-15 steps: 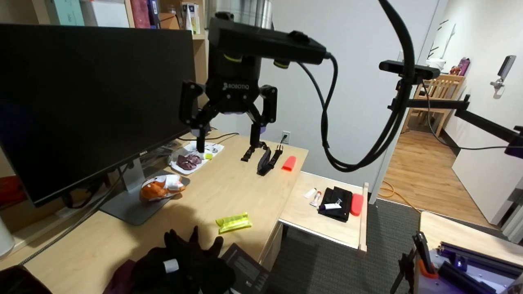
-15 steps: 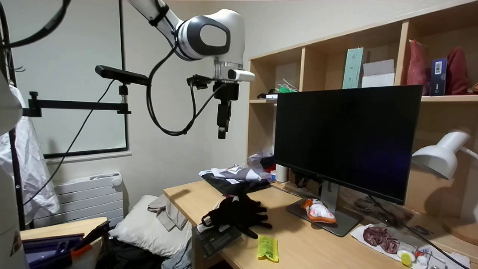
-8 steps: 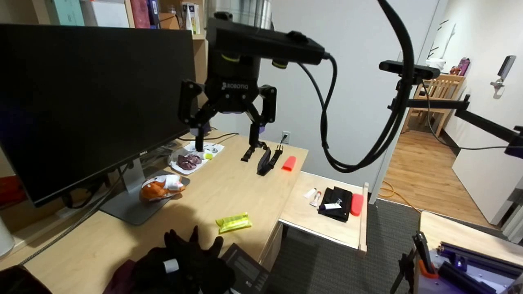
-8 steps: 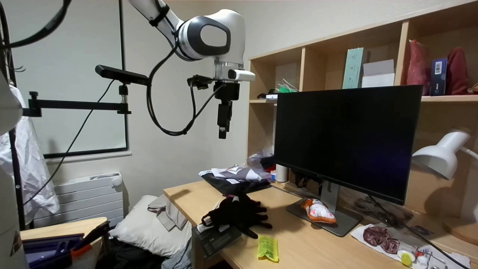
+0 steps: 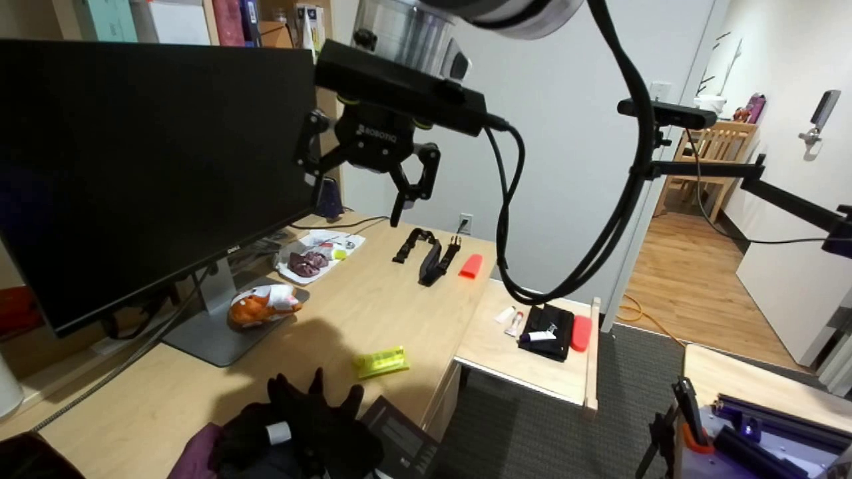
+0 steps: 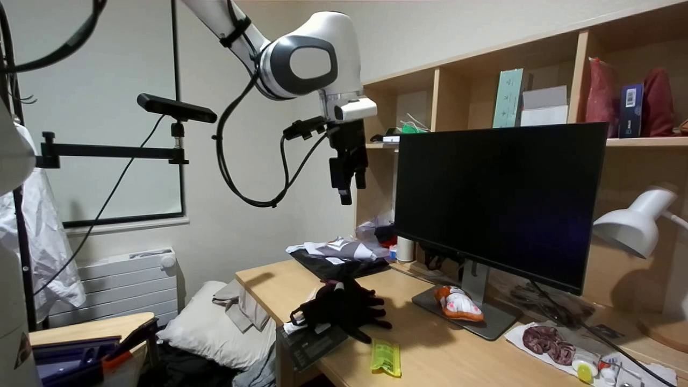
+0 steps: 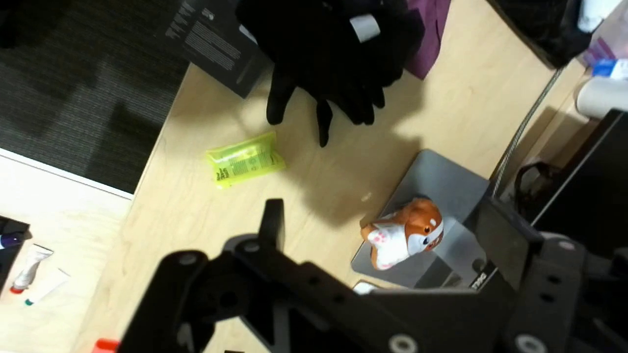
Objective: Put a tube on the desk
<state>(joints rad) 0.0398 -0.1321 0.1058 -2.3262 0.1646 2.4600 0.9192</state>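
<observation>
The desk [image 5: 359, 299] is a long light-brown tabletop, also seen in an exterior view [image 6: 430, 360] and the wrist view [image 7: 162, 206]. On the pale side table [image 5: 489, 359] lie a white tube with a dark-looking cap [image 5: 505, 315], green in the wrist view [image 7: 48, 287], and a red-capped tube [image 5: 514, 324], also in the wrist view [image 7: 32, 267]. A dark-and-white tube [image 5: 538, 336] lies on a black pouch there. My gripper [image 5: 356, 209] is open and empty, tilted high above the desk, as in an exterior view [image 6: 353, 192]. In the wrist view its jaws [image 7: 392, 215] spread wide.
The big black monitor [image 5: 160, 173] stands close beside the gripper. On the desk are a dog toy [image 5: 263, 305], a yellow packet [image 5: 381, 362], a black glove [image 5: 299, 426], a strap [image 5: 434, 263] and a red sleeve [image 5: 471, 266]. Cables hang from the arm.
Over the last half second the wrist has turned and tilted. The gripper has shifted toward the monitor, and its fingers now slant instead of pointing straight down. The objects have not moved.
</observation>
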